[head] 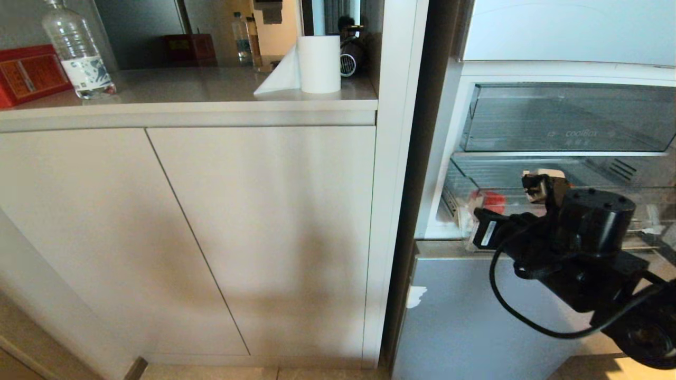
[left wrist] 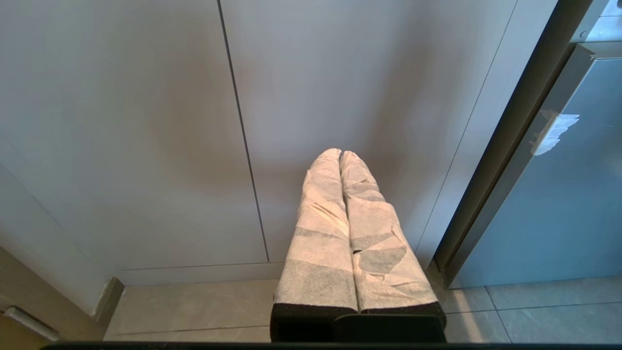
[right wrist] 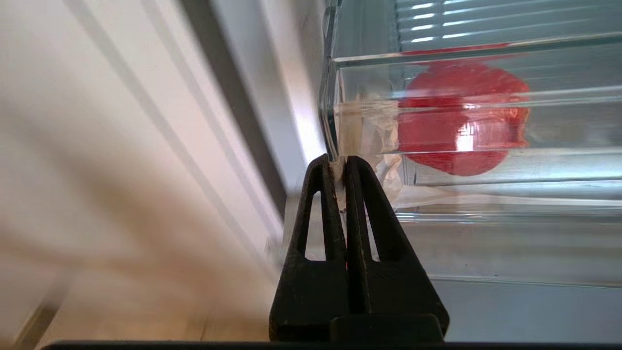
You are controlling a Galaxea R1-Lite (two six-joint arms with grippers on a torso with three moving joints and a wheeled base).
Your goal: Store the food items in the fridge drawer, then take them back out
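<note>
Red fruit [right wrist: 461, 121] blurs behind drawer lip [right wrist: 486, 99] (2nd unseen), right gripper [right wrist: 339, 163] pinched closed on drawer's front corner

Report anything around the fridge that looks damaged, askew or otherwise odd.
A white scuffed patch mars the pale-blue fridge front near its left edge; it looks like chipped finish or torn sticker residue. Crumpled whitish material sits at the fridge drawer corner beside a red food item.

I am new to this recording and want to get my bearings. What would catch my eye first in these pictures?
The black right gripper stands out first, shut, with its tips at the front corner of the clear fridge drawer. Behind the drawer's front lies a red food item. To the left, a paper towel roll stands on the counter.
</note>
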